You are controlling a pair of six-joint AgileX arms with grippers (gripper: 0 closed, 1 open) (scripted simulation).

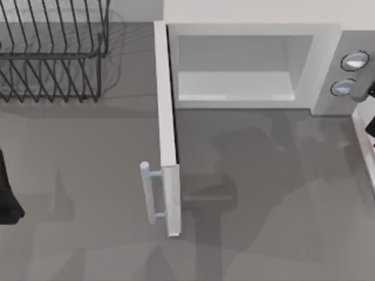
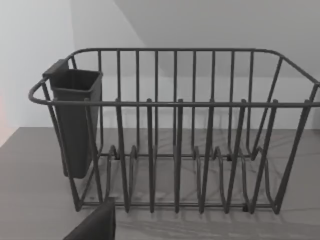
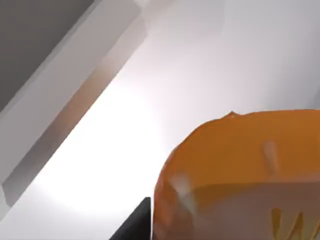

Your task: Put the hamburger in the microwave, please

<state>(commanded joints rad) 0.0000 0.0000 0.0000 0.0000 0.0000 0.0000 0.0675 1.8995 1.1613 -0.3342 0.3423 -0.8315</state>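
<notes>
At top view's right edge, right gripper (image 1: 368, 93) fingers grasping hamburger (image 3: 240, 175); carry step; next, reach into open microwave (image 1: 246, 64).

Overhead table (image 1: 246, 175); both wrist cameras close-up.

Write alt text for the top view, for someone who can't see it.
A white microwave stands with its door swung wide open and its pale cavity showing. A dark wire rack sits at the table's back left.
</notes>
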